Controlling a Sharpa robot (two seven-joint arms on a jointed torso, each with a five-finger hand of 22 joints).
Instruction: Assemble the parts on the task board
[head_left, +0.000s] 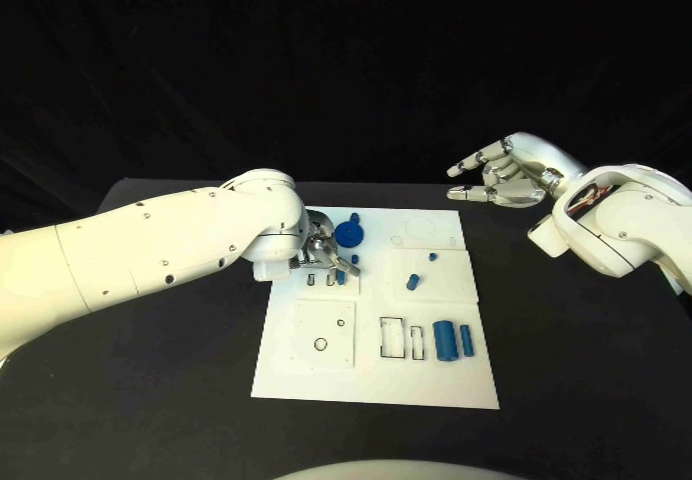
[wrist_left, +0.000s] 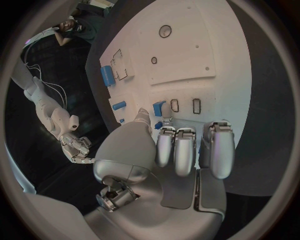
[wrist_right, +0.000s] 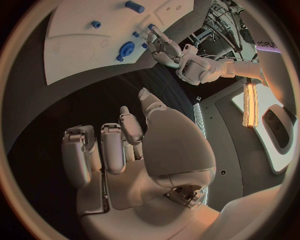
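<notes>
Clearly much of the assembly is left, judging by how the parts lie. On the white task board (head_left: 378, 375), in the middle of the black surface (head_left: 144, 400), two blue cylinders (head_left: 454, 340) lie loose beside an outlined rectangular slot near the front edge, a short blue peg (head_left: 413, 282) lies mid-board, and a round blue gear-like part (head_left: 349, 235) sits at the far left corner. The left hand (head_left: 320, 252) hovers over the board's left side by two small slots (wrist_left: 185, 105), fingers curled near a small blue piece (wrist_left: 159, 107); whether it grips that piece I cannot tell. The right hand (head_left: 505, 172) hangs off the board, fingers apart and empty.
</notes>
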